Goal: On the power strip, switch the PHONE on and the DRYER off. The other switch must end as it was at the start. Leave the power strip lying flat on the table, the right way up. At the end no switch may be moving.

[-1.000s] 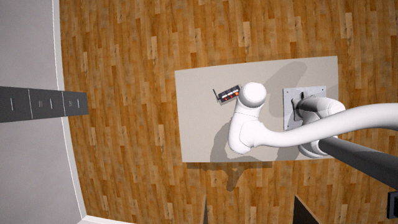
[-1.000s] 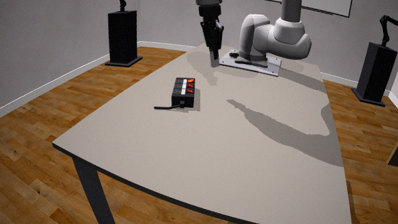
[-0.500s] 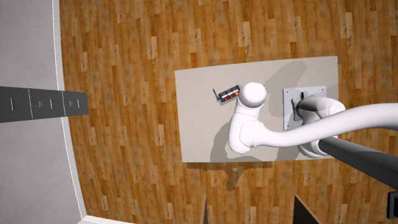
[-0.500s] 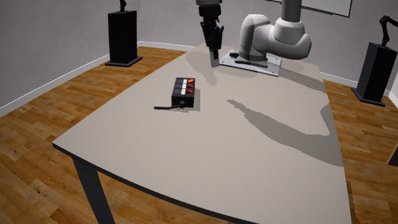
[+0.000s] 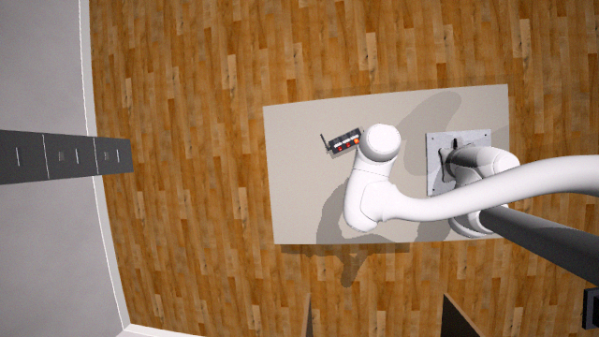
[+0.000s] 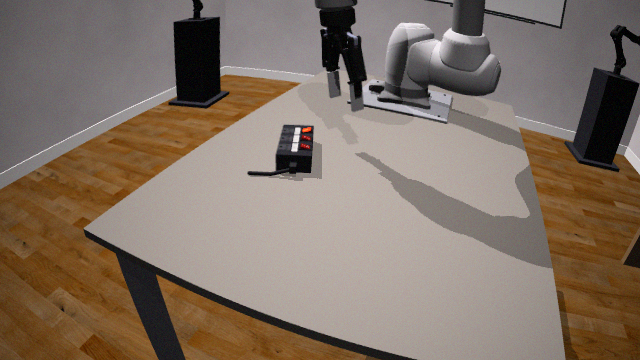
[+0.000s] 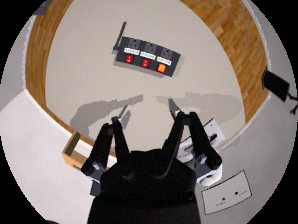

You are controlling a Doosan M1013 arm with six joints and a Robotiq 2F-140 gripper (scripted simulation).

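Clerk: State of the tool (image 6: 345, 91) (image 7: 149, 109)?

Inspector: Open, a little over halfway. The two fingers stand apart with nothing between them. It points downward above the counter (image 5: 299, 197) (image 6: 350, 225) (image 7: 75, 60), clear of the surface; from the top, the white arm (image 5: 380, 140) (image 6: 432, 65) hides it.

Clerk: And the power strip (image 5: 345, 140) (image 6: 295, 147) (image 7: 148, 56)?

Inspector: Lying flat on the counter, switches upward, near the tool but not touching it. On the exterior side, the strip is nearer the viewer than the fingers.

Clerk: Condition of the switches?

Inspector: Three, in a row. The end one nearest the arm (image 5: 357, 140) (image 6: 307, 129) (image 7: 161, 68) shows bright orange. The middle one (image 5: 348, 145) (image 6: 305, 137) (image 7: 145, 63) and the one at the cord end (image 5: 340, 148) (image 6: 305, 146) (image 7: 129, 59) are darker red. White labels run beside them; the lettering is too small to read, so I cannot certify which is PHONE or DRYER.

Clerk: The cord?

Inspector: A short black cord (image 5: 324, 141) (image 6: 270, 173) (image 7: 121, 35) leaves the far end and bends aside.

Clerk: Beyond that?

Inspector: The arm's pale base plate (image 5: 435, 185) (image 6: 440, 114) is on the counter. Past the counter, two dark pedestals stand on the wooden floor, one left (image 6: 197, 60) and one right (image 6: 607, 115) in the exterior view.

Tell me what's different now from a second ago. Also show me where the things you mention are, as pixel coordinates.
The gripper (image 6: 345, 104) (image 7: 148, 107) has opened: its fingers were together and now stand apart, with nothing between them. The arm (image 5: 374, 201) (image 6: 425, 60) and the power strip (image 5: 345, 141) (image 6: 295, 150) (image 7: 148, 56) look unmoved, and the same one switch still glows orange.
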